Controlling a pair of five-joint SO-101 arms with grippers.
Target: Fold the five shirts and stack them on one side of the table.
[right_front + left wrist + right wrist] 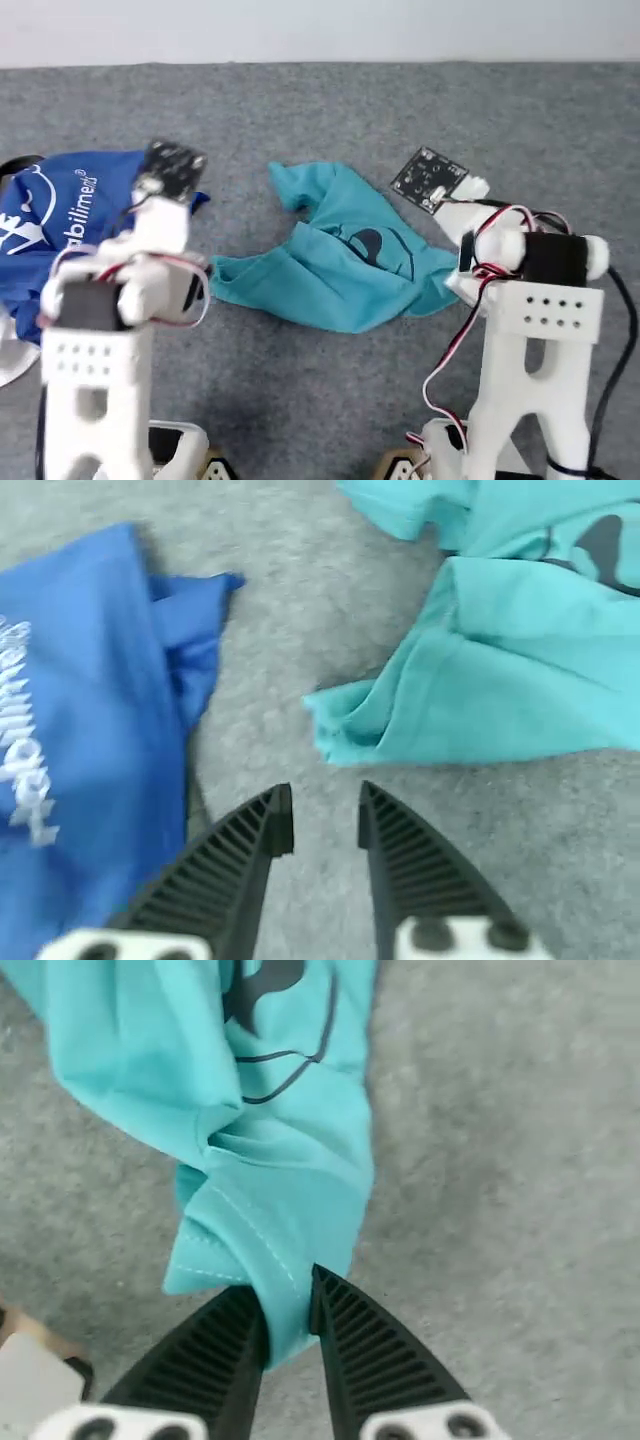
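A crumpled teal shirt [345, 265] with a dark print lies in the middle of the grey table. In the right wrist view my right gripper [287, 1295] is shut on a folded edge of the teal shirt [270, 1160], with cloth pinched between its black fingers. A blue shirt [60, 215] with white print lies at the left, partly under the left arm [120, 290]. My left gripper [325, 815] stands open above bare table, between the blue shirt [80, 730] and a corner of the teal shirt [480, 670], holding nothing.
The table is covered in grey felt [300, 400]. A bit of white cloth [10, 365] shows at the left edge below the blue shirt. The right arm [535, 300] stands by the teal shirt's right end. Bare felt stretches behind the shirts.
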